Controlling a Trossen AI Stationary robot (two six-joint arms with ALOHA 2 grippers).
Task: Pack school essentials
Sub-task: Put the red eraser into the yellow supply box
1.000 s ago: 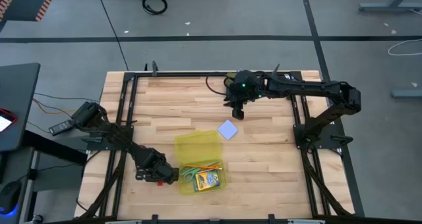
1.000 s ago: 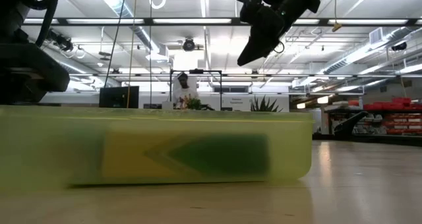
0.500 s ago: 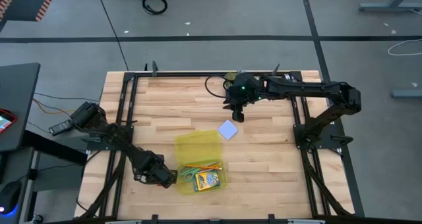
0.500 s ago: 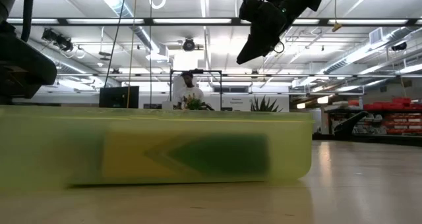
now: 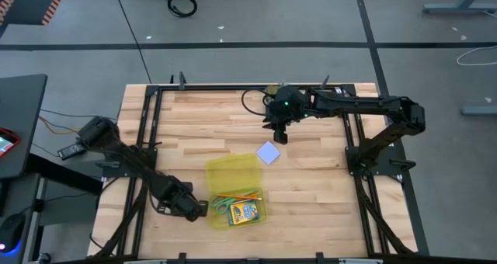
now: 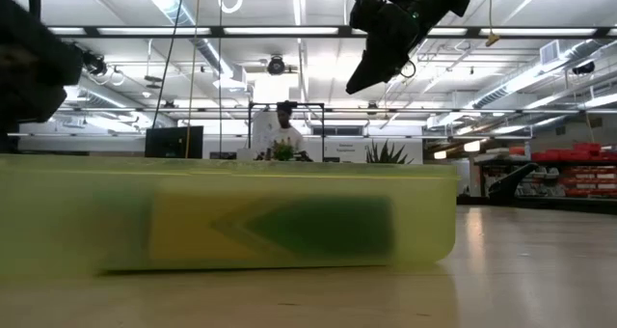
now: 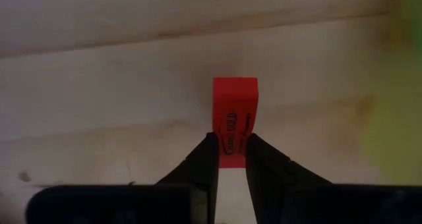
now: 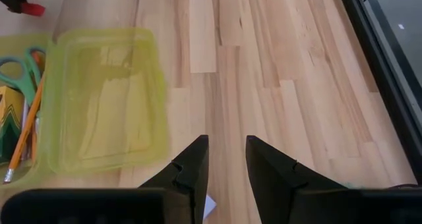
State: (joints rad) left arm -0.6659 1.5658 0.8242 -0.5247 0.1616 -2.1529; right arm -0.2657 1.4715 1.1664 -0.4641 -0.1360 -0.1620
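The left gripper (image 7: 229, 159) had its 2 dark fingers (image 7: 201, 165) pinched onto the near end of a small red eraser block (image 7: 235, 118), which was held just above the pale wooden table (image 7: 99, 85); black print on the block's face could not be read. In the high view that gripper (image 5: 194, 208) sat low at the table's front left, just beside the open yellow case (image 5: 235, 190), its arm bent back toward the table's left edge; the block itself was hidden under it there.

The right gripper (image 8: 226, 159) hung above the table with a narrow gap between its fingers and nothing in them. From above, it (image 5: 280, 134) stood near the far middle of the table, the arm stretched in from the right side, with the pale blue square note pad (image 5: 268, 153) lying on the wood just in front of it.

The case was translucent plastic, its empty lid half (image 8: 105, 99) folded open. The tray half held green-handled scissors (image 5: 221, 204), thin orange pencils (image 5: 245, 195) and the yellow-green crayon box (image 5: 244, 213). In the right wrist view these were cut off at the picture's edge. The low view showed the case wall only as a blurred yellow band (image 6: 231, 217), with a person standing far back in the room (image 6: 281, 125)
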